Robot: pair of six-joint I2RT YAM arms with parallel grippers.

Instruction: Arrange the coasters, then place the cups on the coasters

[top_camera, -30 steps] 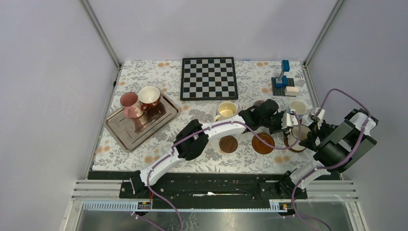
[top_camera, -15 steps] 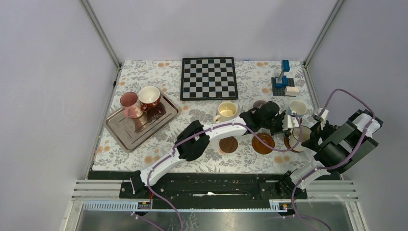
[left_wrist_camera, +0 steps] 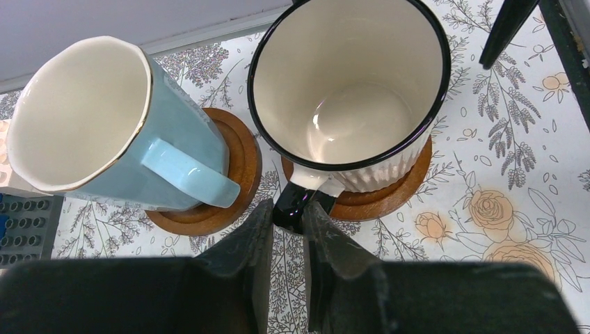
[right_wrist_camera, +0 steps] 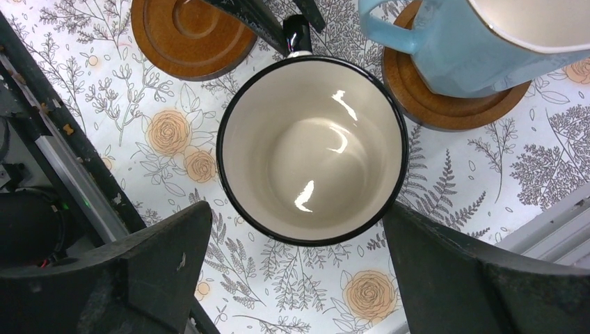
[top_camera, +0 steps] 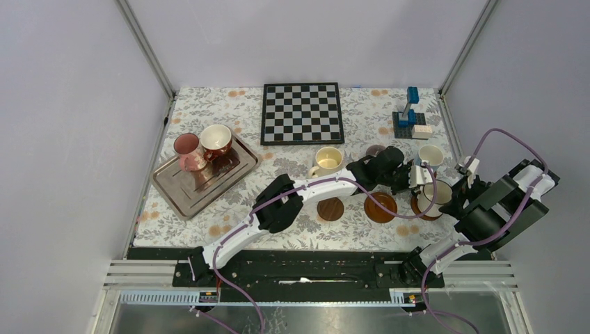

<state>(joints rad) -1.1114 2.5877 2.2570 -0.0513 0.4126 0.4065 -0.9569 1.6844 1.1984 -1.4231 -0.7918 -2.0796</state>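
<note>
Left gripper [left_wrist_camera: 286, 216] is pinching the white mug [left_wrist_camera: 348, 90] by its dark handle, the mug sitting on its coaster [left_wrist_camera: 396, 198]. Right gripper [right_wrist_camera: 299, 257] is straddling it, jaws wide apart. Best to let go gently and back straight out, sparing the blue mug [left_wrist_camera: 90, 125] just beside.

Bench [top_camera: 209, 104]: covered in a floral-print cloth. Lying directly on it:

- A chessboard [top_camera: 302, 113] at the far middle.
- A metal tray [top_camera: 202, 195] at the left, set askew.
- A cream-yellow mug [top_camera: 328, 160] near the centre, upright on the cloth itself.
- A block build [top_camera: 409, 120] at the far right.
- A small dark coaster [top_camera: 330, 208] and a larger coaster [top_camera: 378, 206] near the front, both bare, close but apart.
- A third coaster [left_wrist_camera: 389, 198] at the right, under the white mug [left_wrist_camera: 348, 90].
- A fourth coaster [left_wrist_camera: 240, 160] just beside it, under the light blue mug [left_wrist_camera: 90, 118].
</note>
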